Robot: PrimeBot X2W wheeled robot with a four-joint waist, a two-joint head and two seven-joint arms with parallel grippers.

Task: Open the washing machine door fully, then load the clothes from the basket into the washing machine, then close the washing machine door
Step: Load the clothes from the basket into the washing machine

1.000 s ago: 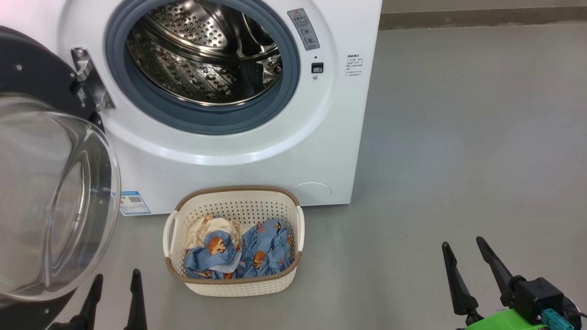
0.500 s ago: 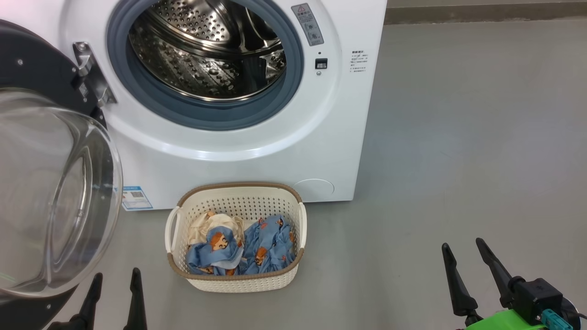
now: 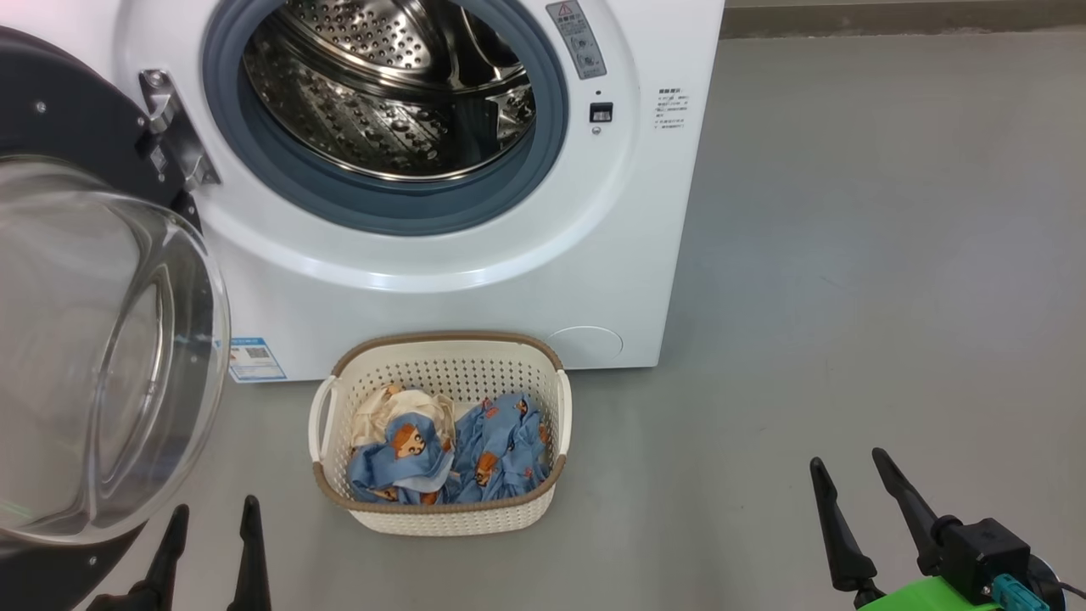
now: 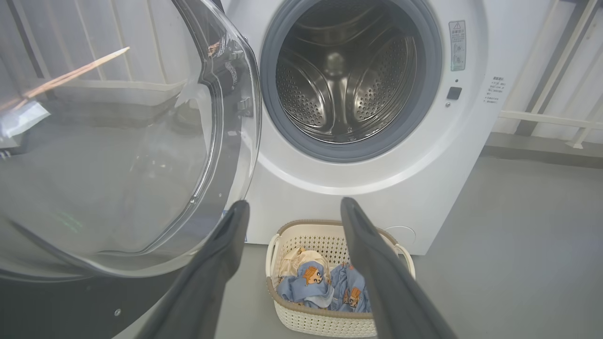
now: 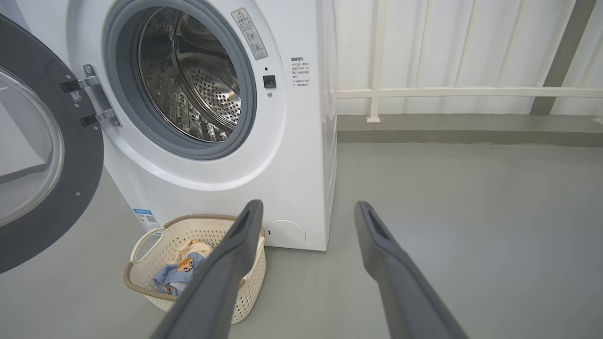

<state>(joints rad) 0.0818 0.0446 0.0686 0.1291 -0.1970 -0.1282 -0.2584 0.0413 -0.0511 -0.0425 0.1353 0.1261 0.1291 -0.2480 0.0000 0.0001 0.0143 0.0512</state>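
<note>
The white washing machine (image 3: 424, 314) stands ahead with its steel drum (image 3: 390, 93) exposed. Its door (image 3: 102, 356), black-rimmed with a bulging glass bowl, hangs swung out on the left, close above my left gripper (image 3: 215, 509). In front of the machine, the cream basket (image 3: 441, 519) sits on the floor with the light-blue printed clothes (image 3: 450, 450) inside. Both grippers are open and hold nothing. The left gripper (image 4: 294, 205) is low, left of the basket (image 4: 325, 325). The right gripper (image 3: 848, 462) is well to the basket's right. The right wrist view shows that gripper (image 5: 308, 207), the basket (image 5: 146, 238) and the door (image 5: 70, 188).
Grey floor (image 3: 848, 255) stretches wide to the right of the machine. A white railing (image 5: 447, 92) runs along the wall behind it. The open door's glass bowl (image 4: 118, 165) juts out beside the left fingers.
The whole head picture has shifted slightly up and to the right, so the camera has moved. Both grippers stay open and the clothes lie as before.
</note>
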